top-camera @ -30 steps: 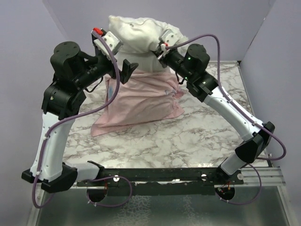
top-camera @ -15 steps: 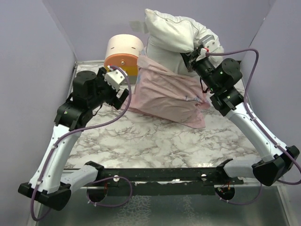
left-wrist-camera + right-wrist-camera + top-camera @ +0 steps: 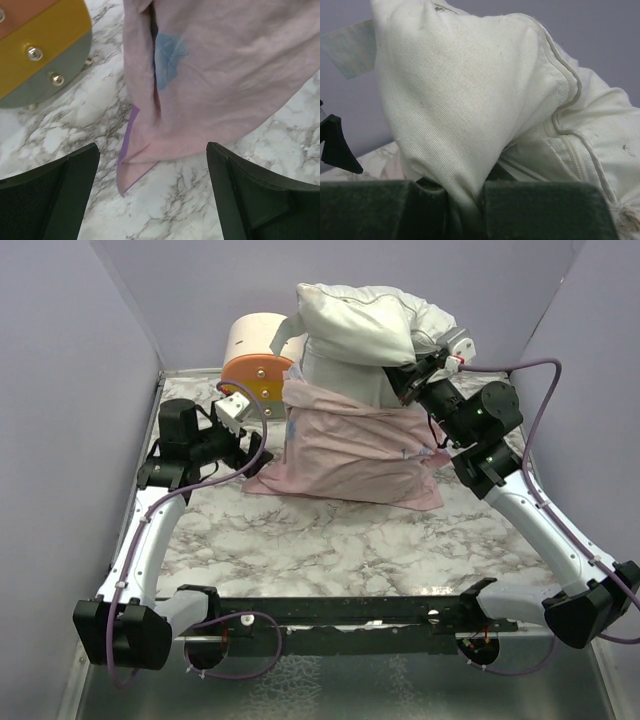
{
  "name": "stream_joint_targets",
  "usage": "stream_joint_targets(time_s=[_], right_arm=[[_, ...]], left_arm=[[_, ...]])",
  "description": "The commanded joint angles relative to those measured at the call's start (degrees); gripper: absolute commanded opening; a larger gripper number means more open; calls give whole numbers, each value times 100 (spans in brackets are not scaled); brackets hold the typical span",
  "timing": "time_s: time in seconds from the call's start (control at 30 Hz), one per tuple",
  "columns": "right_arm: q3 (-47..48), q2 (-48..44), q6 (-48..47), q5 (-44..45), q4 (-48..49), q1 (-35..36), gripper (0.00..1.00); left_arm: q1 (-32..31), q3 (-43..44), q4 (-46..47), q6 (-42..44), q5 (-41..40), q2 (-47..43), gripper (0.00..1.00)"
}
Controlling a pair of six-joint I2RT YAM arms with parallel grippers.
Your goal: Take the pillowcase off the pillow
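The off-white pillow (image 3: 355, 335) is held up at the back, its lower part still inside the pale pink pillowcase (image 3: 355, 455), which sags onto the marble table. My right gripper (image 3: 405, 375) is shut on a fold of the pillow (image 3: 465, 120). My left gripper (image 3: 255, 445) is open and empty, well above the table at the pillowcase's left corner. In the left wrist view the pillowcase (image 3: 220, 75) lies just ahead of the gripper (image 3: 152, 200), its purple edge showing between the open jaws.
A cream-and-orange round drawer unit (image 3: 258, 355) stands at the back left, close to the left gripper; its base shows in the left wrist view (image 3: 40, 55). Purple walls close in the table on three sides.
The right gripper has carried the pillow right, dragging the pillowcase along. The left gripper has come down towards the pillowcase's left corner.
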Motion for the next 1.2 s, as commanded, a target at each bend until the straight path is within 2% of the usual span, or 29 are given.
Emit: stream_joint_targets(time_s=[0.0,0.2,0.43,0.57,0.67,0.7,0.8,0.9,1.0,1.17], right_arm=[[-139,-354,739,-401,1092,-41,1],[-562,-583,1353,-637,1558,-58,1],[-866,-760,1769,-707,1785,-60,1],[-955,-873,1959,-637,1864,-60,1],[-963,-884,2131,-594,1907,-60,1],[-970,-887,2185,-586,1928,-60,1],[-968,-878,2263,-517,1955,-61,1],[-926,-847,2293,-373,1964,-60,1],[-876,-813,2351,-264,1994,-60,1],[-741,-736,2381,37,1947,-68,1]], left_arm=[[15,-474,1797,-1199,1178,-2,91],[-22,-748,2542,-1832,1534,327,91],[-424,-944,2601,-1785,1477,455,90],[-426,-962,2484,-1531,1555,541,83],[-461,-1036,2408,-1498,1858,547,71],[-487,-1082,2376,-1472,1934,532,63],[-539,-1214,2278,-1249,1910,411,29],[-544,-1336,2046,-905,1607,236,10],[-549,-1427,1970,-855,1387,145,1],[-549,-1505,2076,-966,1155,95,0]])
